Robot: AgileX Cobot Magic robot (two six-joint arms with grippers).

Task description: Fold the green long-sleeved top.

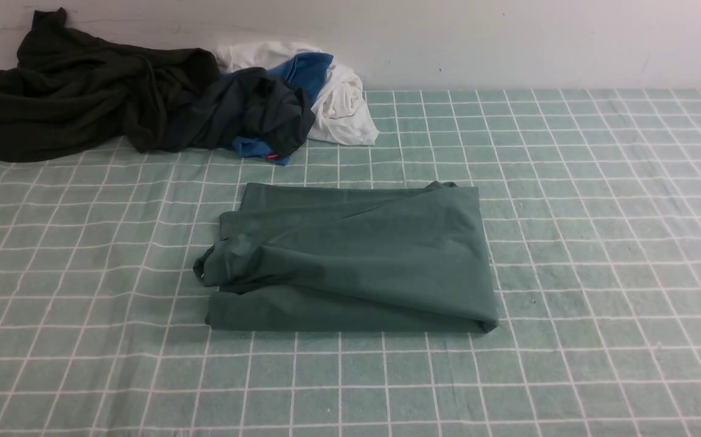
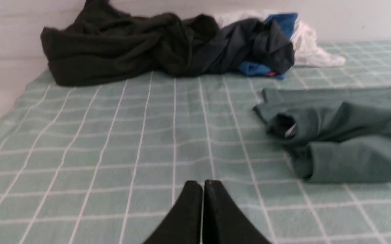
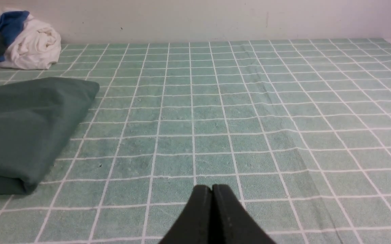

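The green long-sleeved top (image 1: 356,261) lies folded into a rough rectangle in the middle of the checked cloth, its collar opening at the left end. It also shows in the left wrist view (image 2: 344,135) and the right wrist view (image 3: 26,128). My left gripper (image 2: 202,184) is shut and empty, low over the cloth to the left of the top. My right gripper (image 3: 212,188) is shut and empty, low over the cloth to the right of the top. Neither gripper touches the top. Only a dark bit of my left gripper can be made out in the front view, at the bottom left corner.
A very dark olive-black garment (image 1: 77,91), a dark navy-grey garment (image 1: 253,106), blue fabric (image 1: 304,70) and a white garment (image 1: 344,103) are heaped at the back left against the wall. The green checked tablecloth (image 1: 599,212) covers the table.
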